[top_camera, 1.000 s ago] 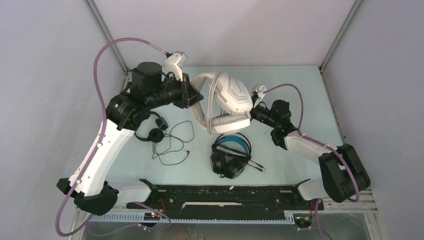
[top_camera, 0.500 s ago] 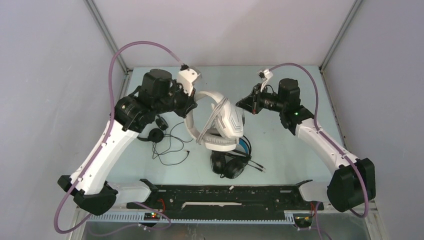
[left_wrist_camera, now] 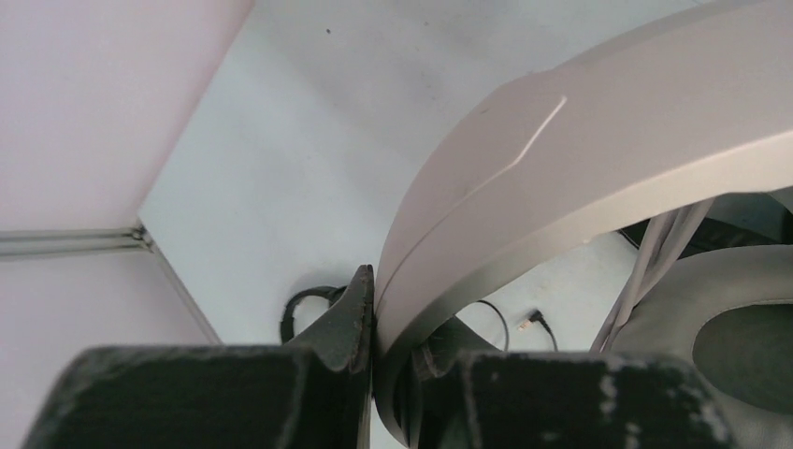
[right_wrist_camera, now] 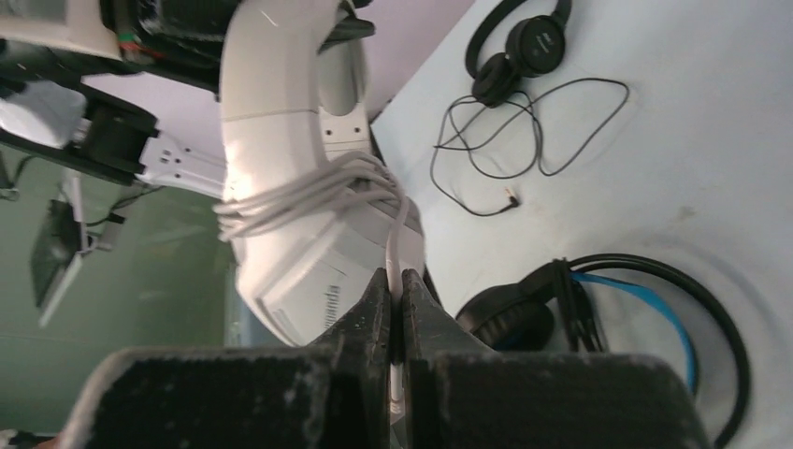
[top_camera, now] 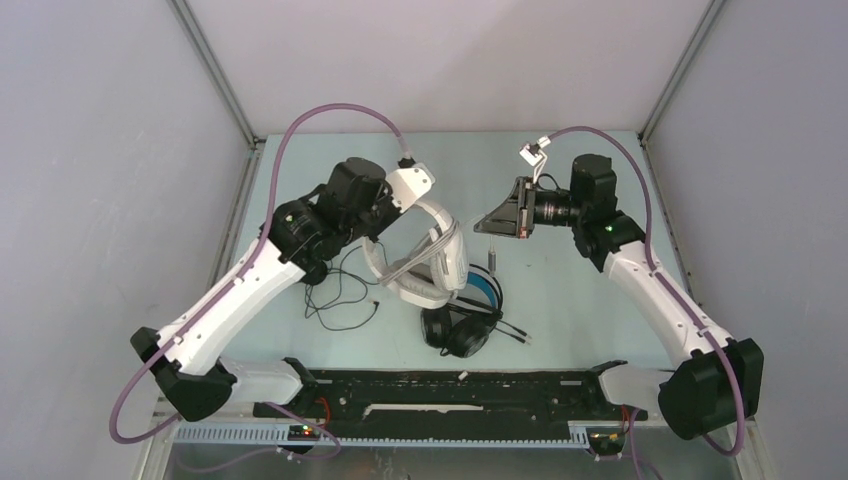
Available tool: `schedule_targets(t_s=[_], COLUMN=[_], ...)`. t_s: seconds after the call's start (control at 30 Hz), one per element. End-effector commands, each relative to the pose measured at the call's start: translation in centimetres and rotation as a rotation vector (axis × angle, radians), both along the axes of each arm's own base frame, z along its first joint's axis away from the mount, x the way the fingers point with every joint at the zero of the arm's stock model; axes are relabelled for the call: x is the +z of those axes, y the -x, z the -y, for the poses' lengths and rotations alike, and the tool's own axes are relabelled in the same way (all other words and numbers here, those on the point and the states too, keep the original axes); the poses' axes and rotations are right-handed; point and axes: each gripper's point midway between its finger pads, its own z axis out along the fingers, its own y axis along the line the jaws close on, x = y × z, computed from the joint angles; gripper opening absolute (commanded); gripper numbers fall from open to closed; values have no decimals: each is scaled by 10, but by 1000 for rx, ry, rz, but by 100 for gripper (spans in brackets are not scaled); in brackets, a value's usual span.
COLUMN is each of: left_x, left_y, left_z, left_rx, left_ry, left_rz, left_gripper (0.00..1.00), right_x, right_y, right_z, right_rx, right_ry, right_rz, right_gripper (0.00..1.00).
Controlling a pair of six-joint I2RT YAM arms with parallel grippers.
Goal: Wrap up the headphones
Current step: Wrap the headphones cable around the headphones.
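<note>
Left gripper [left_wrist_camera: 374, 313]: jaws narrow, clamped across the curved plastic headband of the big white-grey over-ear headphones [top_camera: 432, 262], which hang lifted over the middle of the pale blue-green table [top_camera: 580, 290].
Right gripper [right_wrist_camera: 397, 304]: jaws pinched almost together on the thin white cord [right_wrist_camera: 400, 234], just right of the lifted headset; a short tail hangs below them.
White cord: several turns lie bunched round the headband, and the run down to the right jaws looks taut.
Other headsets: the bulky black headphones with blue-lined headband [top_camera: 458, 328] lie flat, near and partly beneath the lifted pair. The small thin black headphones [right_wrist_camera: 528, 42] lie to the left, with their loose black cord [top_camera: 345, 290] sprawled beside them.
Handling, judged: the white pair is rigid, smooth and fairly weighty, so it may swivel in a narrow pinch. The cord is soft and light and slips easily.
Where to hold, judged: the top of the headband for the shell, and the cord close to its last turn, under tension.
</note>
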Motion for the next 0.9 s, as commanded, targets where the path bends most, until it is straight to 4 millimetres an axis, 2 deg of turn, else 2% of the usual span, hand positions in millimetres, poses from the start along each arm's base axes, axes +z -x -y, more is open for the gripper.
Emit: schedule_targets(t_s=[0.0, 0.17, 0.5, 0.73, 0.87], left_x=[8, 10, 10, 14, 15], left_y=[-11, -20, -30, -35, -38], left_z=[-21, -22, -28, -33, -29], left_rx=[35, 65, 177, 283, 360], left_ry=[-152, -182, -181, -147, -84], left_rz=[115, 148, 166, 169, 139], left_gripper=[0, 0, 0, 0, 0], right_x=[61, 80, 108, 105, 109], right_y=[7, 10, 8, 3, 4], right_z=[1, -6, -22, -29, -37], right_rx=[23, 5, -53, -112, -147], right_ry=[-123, -180, -306, -313, -331], right_rz=[73, 61, -55, -113, -134], right_gripper=[0, 0, 0, 0, 3])
